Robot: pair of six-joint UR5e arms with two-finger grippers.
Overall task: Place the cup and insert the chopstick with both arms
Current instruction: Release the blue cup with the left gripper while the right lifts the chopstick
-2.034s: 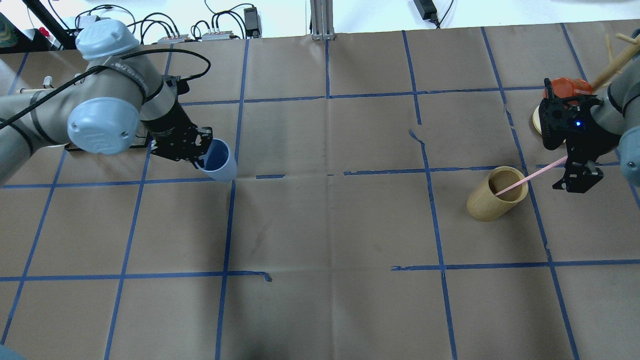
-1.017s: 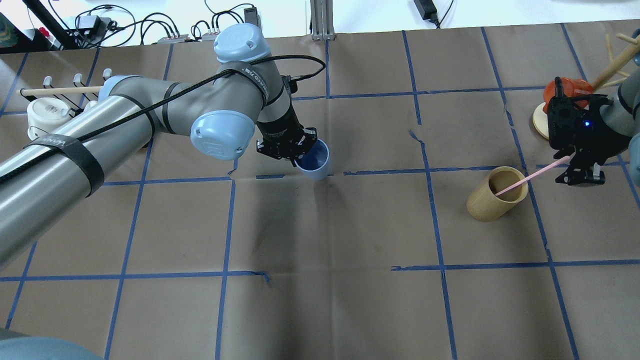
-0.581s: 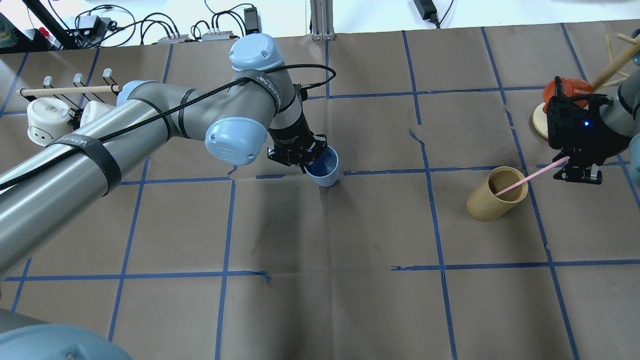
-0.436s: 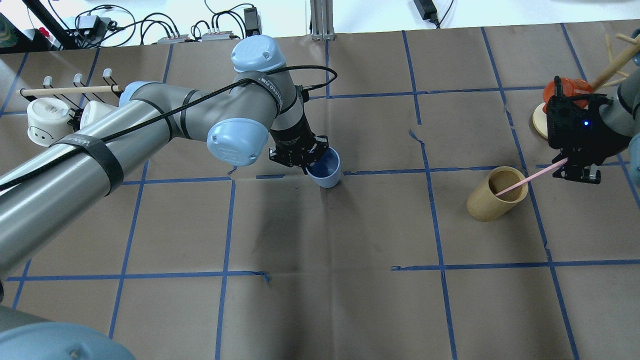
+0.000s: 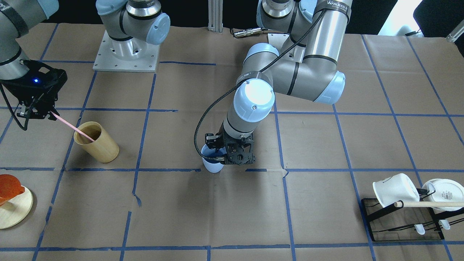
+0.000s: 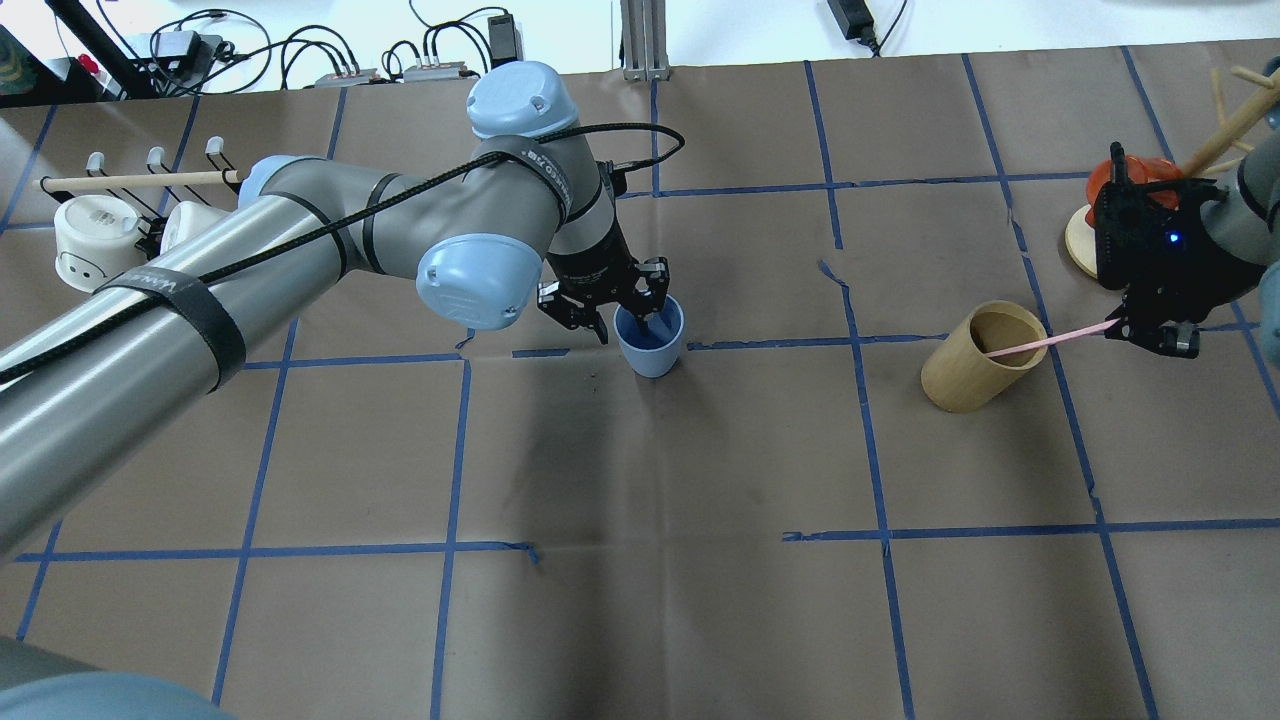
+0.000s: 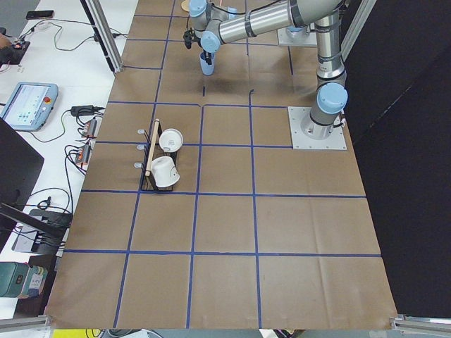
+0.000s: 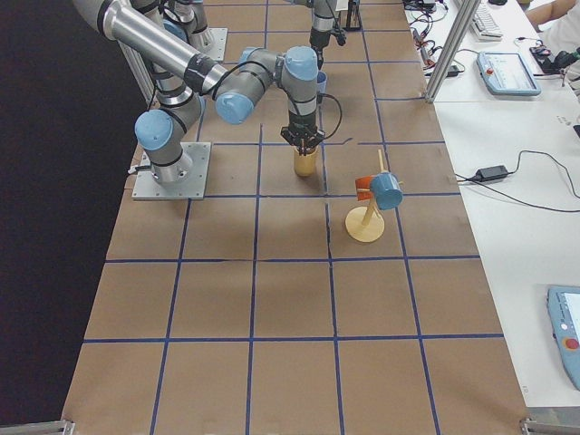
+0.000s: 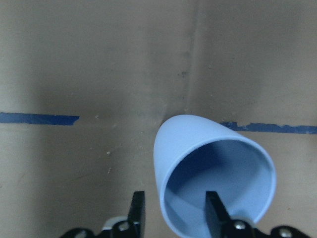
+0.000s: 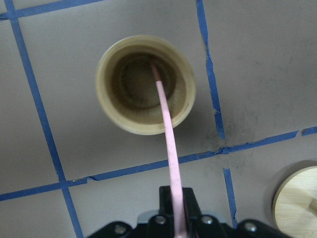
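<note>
Left hand [image 6: 628,325] has its jaws apart, straddling the wall of the cup [image 6: 652,352], one finger inside and one outside. Cup stands upright on the bench [image 6: 700,500], near centre, on a tape line. Right hand [image 6: 1148,335] is clamped on the chopstick [image 6: 1045,341], whose tip sits in the wooden cup [image 6: 960,375]. Risks: an off-vertical retreat hooks the rim and tips the cup; the slanted chopstick levers the wooden cup over.
</note>
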